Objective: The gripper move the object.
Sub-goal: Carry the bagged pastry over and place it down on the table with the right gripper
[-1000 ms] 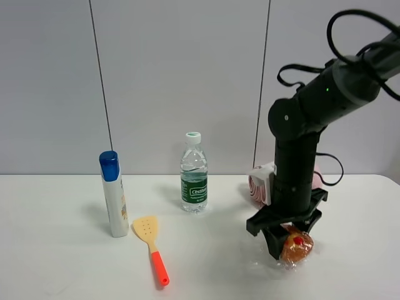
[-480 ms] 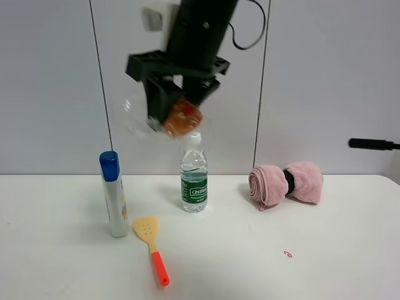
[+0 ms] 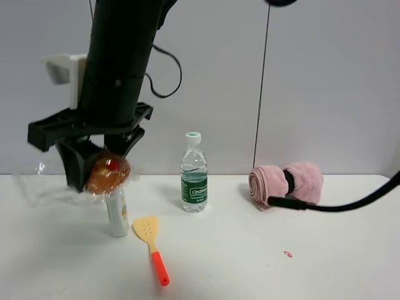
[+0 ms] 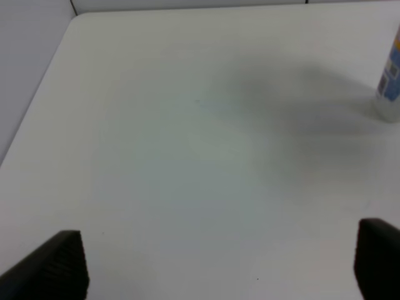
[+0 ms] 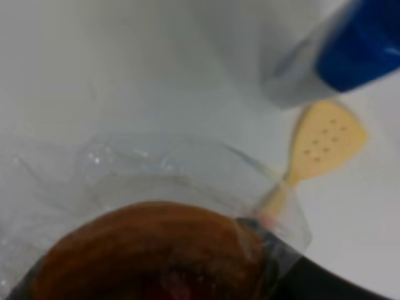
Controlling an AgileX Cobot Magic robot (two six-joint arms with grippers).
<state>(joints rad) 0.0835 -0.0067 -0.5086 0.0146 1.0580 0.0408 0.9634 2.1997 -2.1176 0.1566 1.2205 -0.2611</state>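
A clear plastic water bottle with white cap and green label stands upright at frame centre on the white table, with a rolled pink towel lying right of centre. At lower left a white upright bottle stands just beside a yellow perforated spatula with orange handle. A small red mark is noted at lower right.

Looks like a robotics lab bench rather than a home. Plain white table set against a bare grey panelled wall with thin dark seams. Thick black robot arm trailing cables. Unrelated household props spaced apart on top: water bottle, white bottle, yellow spatula, rolled pink towel.
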